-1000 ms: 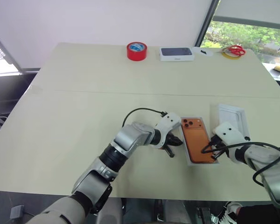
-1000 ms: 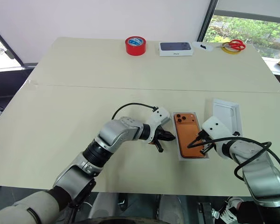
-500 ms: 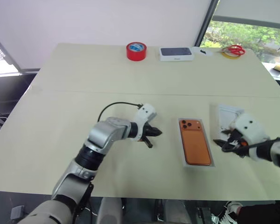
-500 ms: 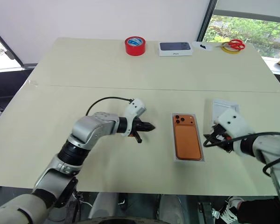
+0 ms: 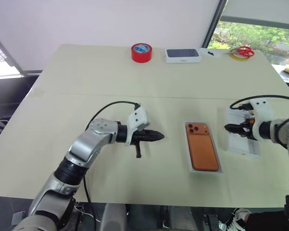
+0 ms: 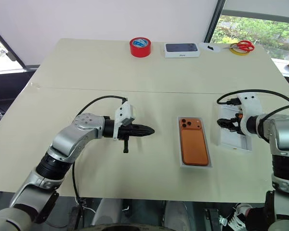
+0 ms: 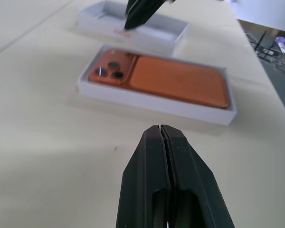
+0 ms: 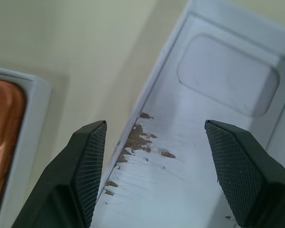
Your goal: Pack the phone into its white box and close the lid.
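Your orange phone [image 5: 202, 149] lies camera side up in the white box [image 5: 217, 166] on the bench [image 5: 86, 77]. Just right of it sits the upturned lid [image 5: 242, 143]; your right fingers [image 8: 88, 164] hang spread over it. Your left fingers [image 7: 154, 190], clenched empty, hover left of the box.

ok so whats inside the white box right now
The phone lies flat inside the white box, orange back up, its three lenses toward the table's far side. It covers the box's floor, so nothing beneath it can be seen. The lid lies apart, beside the box.
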You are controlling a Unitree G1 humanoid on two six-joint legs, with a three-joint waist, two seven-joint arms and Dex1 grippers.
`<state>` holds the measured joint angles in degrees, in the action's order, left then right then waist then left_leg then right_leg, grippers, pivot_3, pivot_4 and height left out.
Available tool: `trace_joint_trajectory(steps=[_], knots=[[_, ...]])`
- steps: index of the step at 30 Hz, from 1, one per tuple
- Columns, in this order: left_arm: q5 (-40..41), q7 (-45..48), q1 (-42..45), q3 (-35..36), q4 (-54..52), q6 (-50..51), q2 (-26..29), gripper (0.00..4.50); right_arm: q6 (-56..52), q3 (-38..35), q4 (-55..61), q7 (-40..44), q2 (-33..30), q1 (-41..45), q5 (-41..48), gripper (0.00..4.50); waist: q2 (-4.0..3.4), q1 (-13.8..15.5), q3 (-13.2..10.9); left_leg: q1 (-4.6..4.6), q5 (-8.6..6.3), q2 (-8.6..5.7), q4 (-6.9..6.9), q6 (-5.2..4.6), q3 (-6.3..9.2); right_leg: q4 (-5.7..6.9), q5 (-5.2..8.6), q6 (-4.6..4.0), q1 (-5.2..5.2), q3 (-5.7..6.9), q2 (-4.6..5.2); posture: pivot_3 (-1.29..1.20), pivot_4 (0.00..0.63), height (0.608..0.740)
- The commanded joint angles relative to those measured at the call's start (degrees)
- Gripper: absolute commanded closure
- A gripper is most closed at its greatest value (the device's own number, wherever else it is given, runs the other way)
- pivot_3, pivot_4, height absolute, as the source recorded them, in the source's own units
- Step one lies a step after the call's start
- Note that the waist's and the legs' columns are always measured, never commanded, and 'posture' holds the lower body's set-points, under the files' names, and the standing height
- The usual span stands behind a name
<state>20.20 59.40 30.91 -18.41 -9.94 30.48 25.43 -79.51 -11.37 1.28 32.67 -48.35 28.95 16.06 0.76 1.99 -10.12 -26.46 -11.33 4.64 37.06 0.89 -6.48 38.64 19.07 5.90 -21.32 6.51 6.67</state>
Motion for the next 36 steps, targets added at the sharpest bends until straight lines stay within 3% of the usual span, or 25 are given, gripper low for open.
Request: trace_joint_trajectory(steps=[1,4,7,12,16,21,24,26,30,32,33,36], knots=[[0.31,0.72,-0.55,0.48,-1.74,-2.10,-0.04,4.47,-0.78,1.47,-2.43,-1.53,0.64,3.00,-0.08,1.06,-0.02,-0.03,0.01,0.00,0.00,0.00,0.00,0.00,-0.01,0.01,0.00,0.00,0.00,0.00,0.00,0.00,0.150,0.730],[-0.77,0.59,-0.76,-0.48,-1.13,-2.91,-0.10,4.47,-0.92,4.19,-4.62,-2.03,0.67,4.75,-0.40,1.06,-0.04,-0.09,0.00,0.00,0.00,0.00,0.01,0.00,-0.04,0.05,0.00,0.00,-0.03,-0.02,0.00,0.00,0.150,0.730],[-1.29,0.91,-1.09,-1.00,-1.25,-3.87,0.00,4.47,-0.78,6.94,-5.83,-1.86,0.33,6.10,-0.34,1.87,-0.04,-0.11,0.00,0.00,-0.01,0.01,0.01,-0.02,-0.05,0.05,0.00,0.00,-0.04,-0.02,0.00,0.00,0.150,0.730],[-1.58,0.29,-1.13,-0.60,-0.71,-4.39,-0.15,4.47,-2.48,5.75,-7.17,-2.99,1.08,8.30,0.11,4.47,-0.04,-0.28,0.00,0.00,-0.01,0.02,0.02,-0.03,-0.05,0.08,0.00,0.01,-0.04,-0.02,-0.01,0.00,0.150,0.730],[-1.57,-0.14,-1.64,-0.10,-0.88,-4.63,-0.01,4.47,-3.64,1.57,-6.76,-4.12,1.65,9.66,0.89,4.47,-0.06,-0.49,-0.01,0.00,-0.01,0.03,0.01,-0.02,-0.06,0.09,0.00,0.01,-0.05,-0.03,0.00,0.00,0.150,0.730],[-1.54,-2.43,-1.53,2.84,1.69,-4.99,0.09,4.47,-12.14,-10.21,-0.98,-1.07,4.73,15.70,9.17,4.47,-0.17,-1.35,-0.05,-0.01,0.00,0.04,0.01,-0.01,-0.08,0.26,0.00,0.00,-0.13,-0.07,0.00,0.00,0.150,0.730],[-0.89,-4.50,0.26,6.31,5.66,-4.96,-0.46,4.47,-12.99,-14.94,3.15,-1.02,7.00,16.09,24.75,4.47,-0.18,-1.56,-0.04,0.03,0.00,0.10,-0.03,0.00,-0.03,0.30,0.01,0.00,-0.14,-0.07,-0.06,0.00,0.150,0.730],[-1.03,-5.07,1.46,7.80,8.14,-5.54,-0.57,4.47,-12.99,-16.42,4.55,-5.34,8.54,14.86,36.04,4.47,-0.18,-1.69,-0.04,0.04,0.00,0.13,-0.02,0.00,0.01,0.31,0.01,0.00,-0.12,-0.07,-0.09,0.00,0.150,0.730],[-2.58,-4.64,3.37,8.05,12.34,-7.95,-0.72,4.47,-12.99,-15.87,4.39,-23.20,16.04,12.11,61.81,4.47,-0.16,-1.45,-0.03,0.03,0.00,0.10,0.01,-0.01,-0.01,0.32,0.00,0.00,-0.11,-0.08,-0.06,0.00,0.150,0.730],[-2.65,-4.38,4.01,8.15,13.17,-8.40,-0.96,4.47,-1.43,-7.57,5.95,-39.88,14.25,6.96,85.51,4.47,-0.16,-1.19,-0.03,-0.02,0.00,0.10,0.02,-0.01,-0.05,0.36,0.00,0.00,-0.15,-0.07,-0.05,0.00,0.150,0.730],[-2.67,-4.36,4.14,8.22,13.36,-8.51,-1.08,4.47,3.56,-4.18,7.50,-45.38,13.87,4.61,92.49,4.47,-0.13,-1.16,-0.05,-0.03,0.00,0.10,0.03,-0.02,-0.03,0.35,0.01,0.00,-0.13,-0.06,-0.04,0.00,0.150,0.730],[-2.75,-4.38,4.04,8.33,13.52,-8.84,-1.22,4.47,11.24,0.31,12.47,-52.36,16.23,-0.53,96.94,4.47,-0.12,-1.34,-0.06,-0.05,-0.04,0.06,0.09,-0.10,-0.10,0.34,0.01,0.03,-0.14,-0.06,0.02,0.00,0.150,0.730]])
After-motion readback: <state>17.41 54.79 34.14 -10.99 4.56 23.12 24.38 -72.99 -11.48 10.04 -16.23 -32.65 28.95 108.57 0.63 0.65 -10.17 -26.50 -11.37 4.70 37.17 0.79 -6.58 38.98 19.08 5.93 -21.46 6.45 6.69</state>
